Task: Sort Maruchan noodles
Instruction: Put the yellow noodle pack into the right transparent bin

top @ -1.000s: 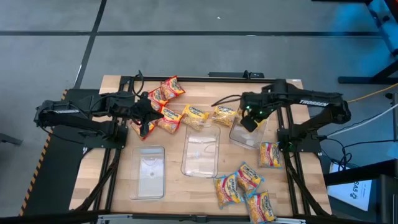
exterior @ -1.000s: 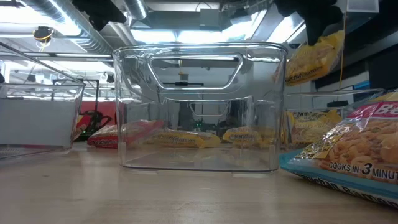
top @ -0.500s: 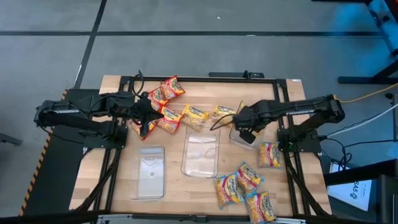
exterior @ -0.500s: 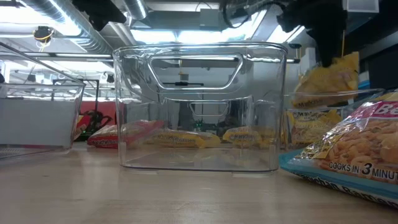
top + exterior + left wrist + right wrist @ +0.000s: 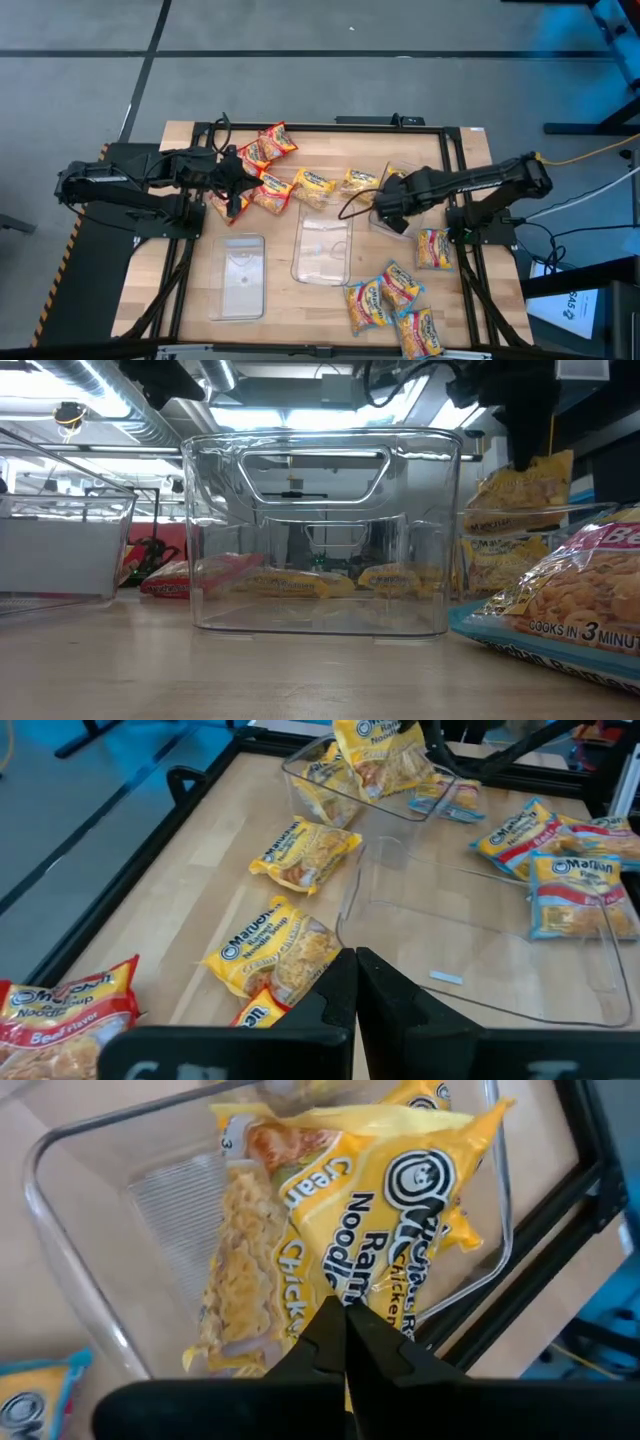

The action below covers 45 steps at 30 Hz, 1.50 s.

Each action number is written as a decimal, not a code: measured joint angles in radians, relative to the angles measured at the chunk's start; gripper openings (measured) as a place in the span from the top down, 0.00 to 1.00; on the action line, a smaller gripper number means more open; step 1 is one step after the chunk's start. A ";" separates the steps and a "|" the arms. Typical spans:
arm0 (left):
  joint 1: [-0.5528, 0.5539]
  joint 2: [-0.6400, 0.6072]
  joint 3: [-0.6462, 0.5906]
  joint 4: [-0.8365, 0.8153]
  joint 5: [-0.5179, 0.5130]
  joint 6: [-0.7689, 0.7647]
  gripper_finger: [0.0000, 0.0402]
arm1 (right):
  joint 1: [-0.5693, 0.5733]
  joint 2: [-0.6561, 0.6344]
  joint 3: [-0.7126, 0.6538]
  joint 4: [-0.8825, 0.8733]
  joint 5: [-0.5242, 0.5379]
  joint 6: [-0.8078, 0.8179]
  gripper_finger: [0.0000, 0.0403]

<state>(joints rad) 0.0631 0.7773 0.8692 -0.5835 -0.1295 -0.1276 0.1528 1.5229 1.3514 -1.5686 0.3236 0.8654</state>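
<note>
Sorting is judged barely started: one yellow packet is being pinched by the clenched right gripper over the right-hand clear tray, where another yellow one seems to lie already, while the middle tray and left tray look empty. Most Maruchan noodles, crinkly red, yellow and blue-edged packets, are left scattered along the far side and the near right corner. The left gripper is clamped shut on nothing, hovering over the red pile at far left.

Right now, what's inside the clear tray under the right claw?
The right claw, shut on a yellow packet, holds it over that tray. Another yellow packet lies inside. Whatever sits beneath those two is covered.
</note>
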 joint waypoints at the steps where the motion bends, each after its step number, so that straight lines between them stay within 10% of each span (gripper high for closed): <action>1: 0.000 0.000 0.000 0.000 0.000 0.000 1.00 | 0.000 0.008 0.000 0.002 0.004 -0.005 1.00; 45: 0.000 0.000 0.000 0.020 -0.072 0.008 1.00 | 0.156 0.217 0.001 0.190 -0.156 0.017 1.00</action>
<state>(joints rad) 0.0631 0.7775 0.8692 -0.5632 -0.2012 -0.1192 0.3092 1.7401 1.3521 -1.3785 0.1673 0.8825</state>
